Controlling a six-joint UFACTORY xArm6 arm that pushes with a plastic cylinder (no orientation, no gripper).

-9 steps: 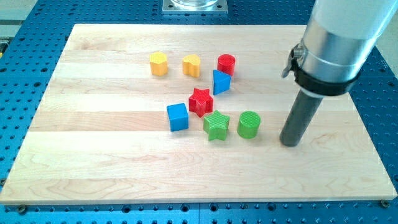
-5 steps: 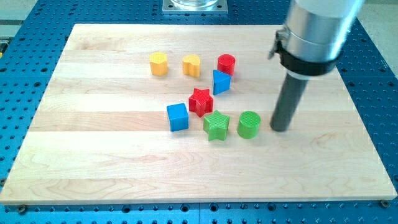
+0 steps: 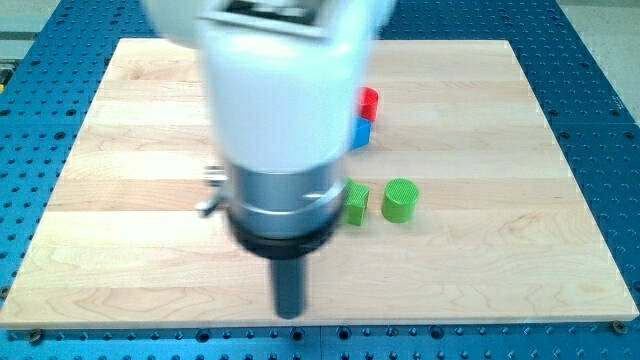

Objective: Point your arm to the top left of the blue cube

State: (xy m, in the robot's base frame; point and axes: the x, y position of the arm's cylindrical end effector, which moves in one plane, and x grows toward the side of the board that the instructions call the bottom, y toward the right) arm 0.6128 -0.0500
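My arm's wide white and grey body fills the middle of the camera view and hides the blue cube. My tip (image 3: 289,314) rests on the board near the view's bottom edge, below and left of the green star (image 3: 357,203). The green cylinder (image 3: 400,200) stands to the star's right. Only slivers of the red cylinder (image 3: 370,102) and the blue triangular block (image 3: 361,134) show past the arm's right side. The red star and the two yellow blocks are hidden behind the arm.
The wooden board (image 3: 560,200) lies on a blue perforated table (image 3: 610,110). My tip is close to the board's bottom edge.
My arm has swept from the board's right side, beside the green cylinder, to the view's lower middle. It now covers the blue cube, red star and yellow blocks. No visible block has moved.
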